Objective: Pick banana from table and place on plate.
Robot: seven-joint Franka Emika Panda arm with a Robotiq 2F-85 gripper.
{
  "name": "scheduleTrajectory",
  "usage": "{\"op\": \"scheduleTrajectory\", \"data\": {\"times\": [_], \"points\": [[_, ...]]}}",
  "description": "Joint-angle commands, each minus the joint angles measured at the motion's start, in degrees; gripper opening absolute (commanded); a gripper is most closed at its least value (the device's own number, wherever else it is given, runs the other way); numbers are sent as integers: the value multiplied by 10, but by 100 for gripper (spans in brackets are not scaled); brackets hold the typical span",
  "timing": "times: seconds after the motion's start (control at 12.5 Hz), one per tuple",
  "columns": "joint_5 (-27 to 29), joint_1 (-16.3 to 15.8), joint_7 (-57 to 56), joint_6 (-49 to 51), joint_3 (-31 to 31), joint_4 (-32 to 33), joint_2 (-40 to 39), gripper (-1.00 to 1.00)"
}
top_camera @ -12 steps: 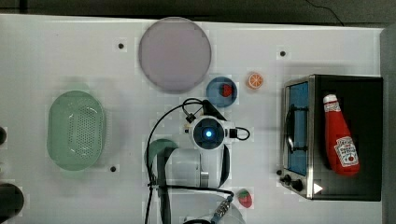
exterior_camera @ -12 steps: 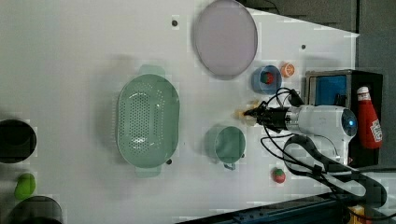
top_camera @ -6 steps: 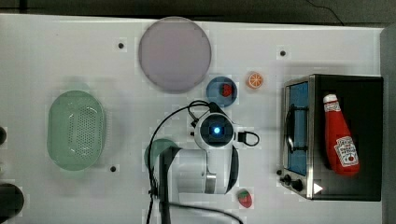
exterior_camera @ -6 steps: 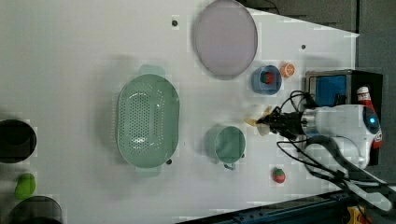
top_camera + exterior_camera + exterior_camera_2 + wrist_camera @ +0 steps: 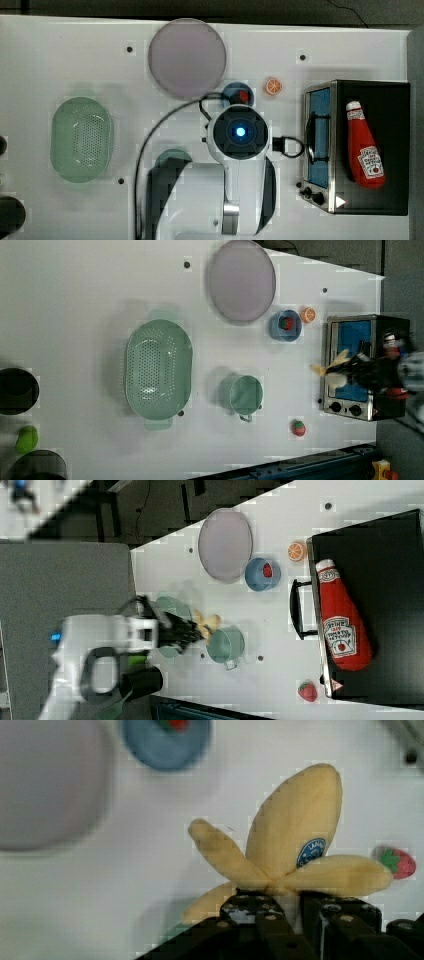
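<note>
I have the banana point(image 5: 295, 845) clamped between my fingers point(image 5: 250, 912), gripped at the point where its peel strips meet (a blue sticker shows on the widest strip). It hangs clear of the table point(image 5: 75, 60), lifted with me. In the right view my gripper point(image 5: 192, 630) holds the banana point(image 5: 206, 622) just beside the green cup point(image 5: 226, 645). In the left view the banana point(image 5: 332, 365) appears over the front of the toaster oven point(image 5: 350, 365). The plate point(image 5: 187, 57) lies bare at the top view's top, well apart from me. The blue dish point(image 5: 238, 93) with a strawberry in it sits just beside the plate, and an orange slice point(image 5: 273, 86) lies near the dish.
</note>
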State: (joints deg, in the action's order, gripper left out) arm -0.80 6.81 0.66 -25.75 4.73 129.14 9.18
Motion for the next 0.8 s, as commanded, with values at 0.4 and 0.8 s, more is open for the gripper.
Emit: {"op": "scheduleTrajectory", "data": {"times": [0.4, 0.8], "points": [[-4, -25, 34, 66, 36, -246, -186, -61], [-10, -43, 34, 28, 41, -430, -378, -61]]}}
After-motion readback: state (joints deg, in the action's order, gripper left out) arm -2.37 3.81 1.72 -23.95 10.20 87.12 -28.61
